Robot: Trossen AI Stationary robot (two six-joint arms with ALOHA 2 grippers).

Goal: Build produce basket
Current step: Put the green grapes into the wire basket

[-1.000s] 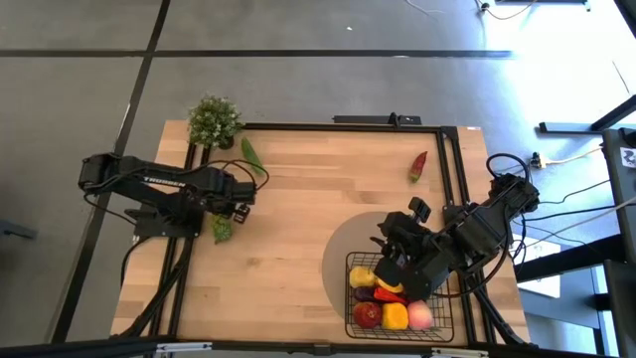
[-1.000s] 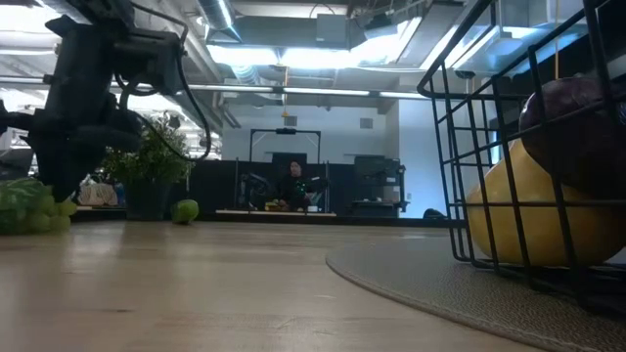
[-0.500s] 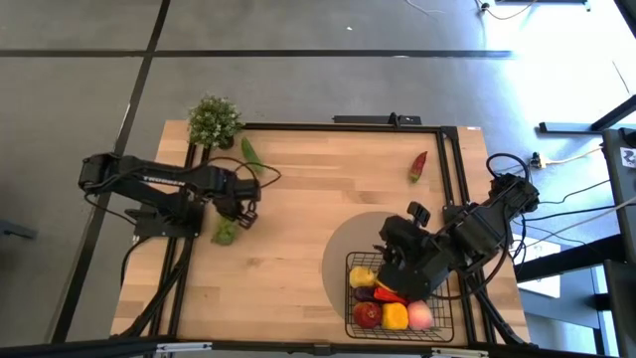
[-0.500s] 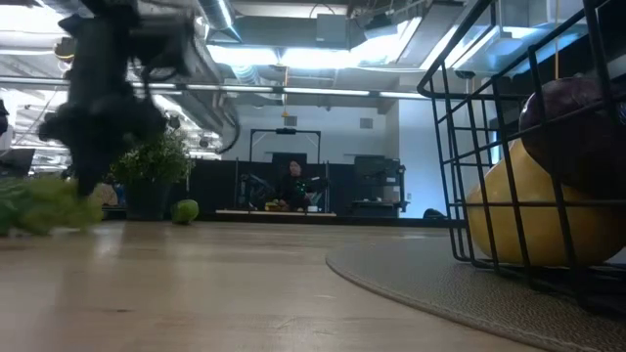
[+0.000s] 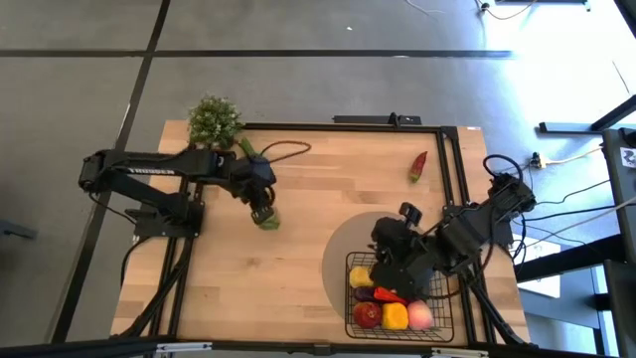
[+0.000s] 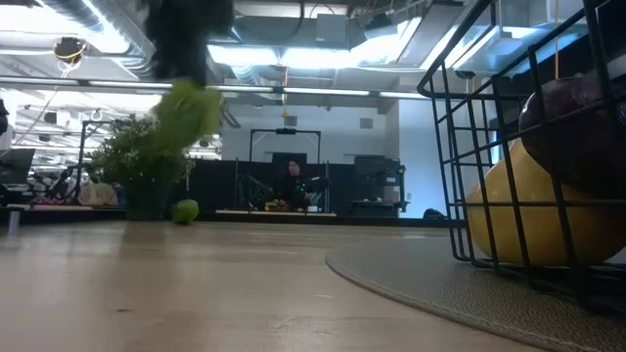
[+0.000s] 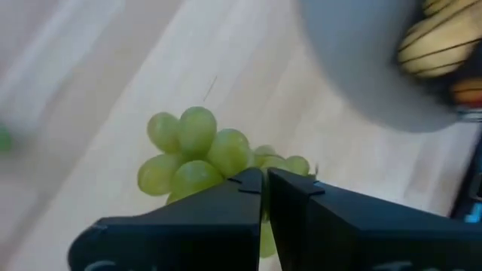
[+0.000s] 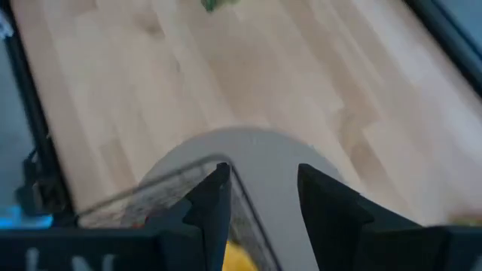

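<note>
room: open hall beyond the desk in the low view, ceiling strip lights, a seated person far back at a dark workstation
desk (image 5: 298, 249): pale wood planks, black frame rails, round grey mat (image 5: 343, 254) under the basket
basket (image 5: 444, 320): black wire mesh, near-right corner of desk; already holds yellow, red, purple and pink produce
left arm: reaches from left edge toward desk centre
left claw (image 5: 260, 206): together, clamped on green grapes (image 5: 267, 220); bunch hangs below the fingers (image 7: 226, 203), clear of the wood in the low view
right claw (image 5: 390, 261): jaws apart, nothing between them; sits over the basket's far-left rim, at the mat
key relation: basket lies right and nearer the front edge from the left claw, well apart; open wood and mat between; right claw parked on that path, likely a clearance risk at the drop
grapes long axis: roughly vertical, dangling
left on desk: cucumber (image 5: 249, 152) just beside potted plant (image 5: 214, 120) at far-left; red chili (image 5: 418, 165) far-right, nearer the right arm
</note>
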